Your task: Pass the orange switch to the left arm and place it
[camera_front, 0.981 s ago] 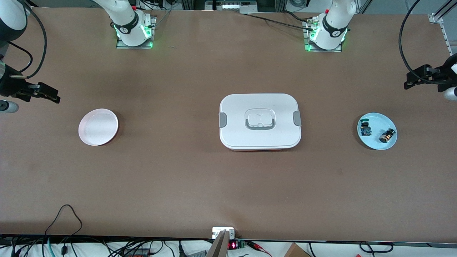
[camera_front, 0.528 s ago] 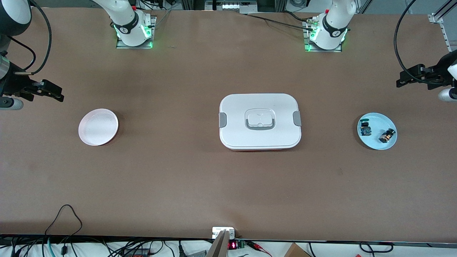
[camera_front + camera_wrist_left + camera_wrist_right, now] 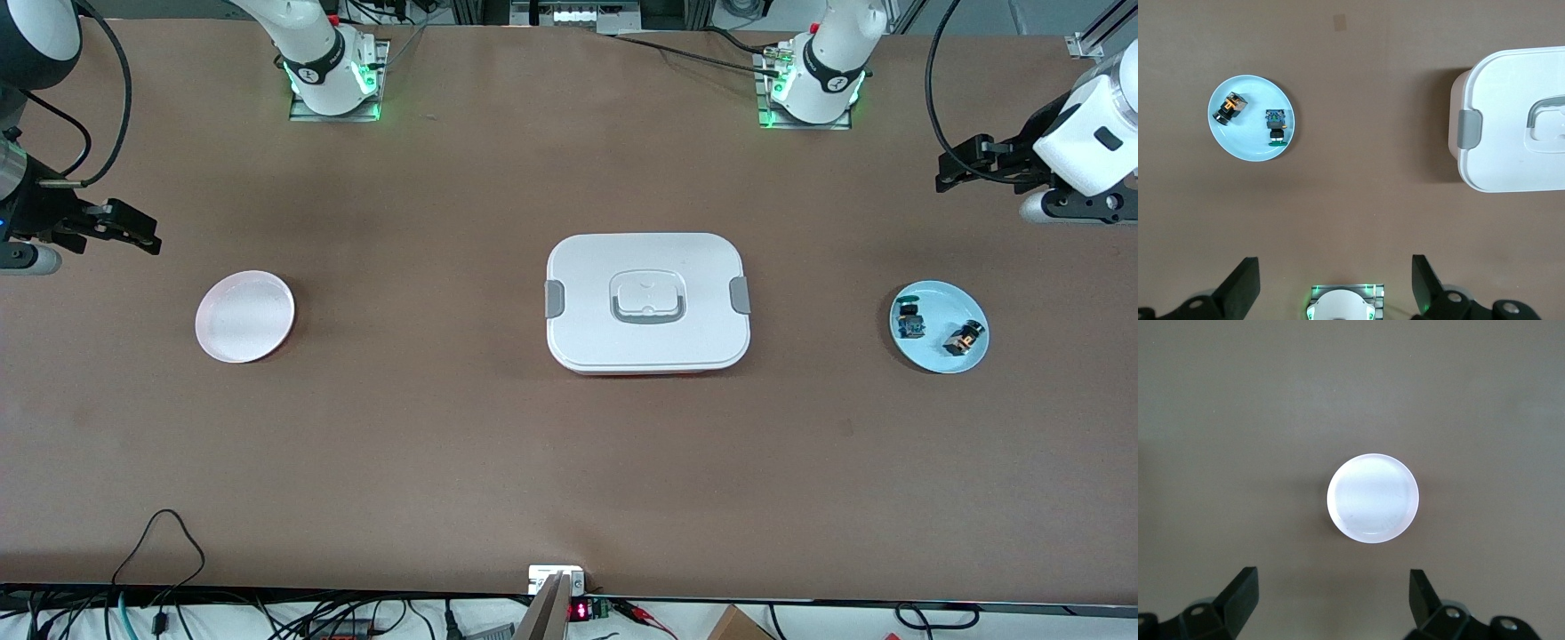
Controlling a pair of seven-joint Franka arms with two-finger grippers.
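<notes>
The left gripper (image 3: 956,169) has swung inward over the bare table at the left arm's end, jaws spread wide and holding nothing; it now hangs closer to the blue plate (image 3: 967,359), which suggests the pickup approach has begun; the orange switch (image 3: 965,338) lies untouched on that plate beside a green-capped part (image 3: 909,320); the right gripper (image 3: 133,236) waits with jaws spread near the pink plate (image 3: 244,316), barely shifted; the box (image 3: 647,302) sits between the two plates.
</notes>
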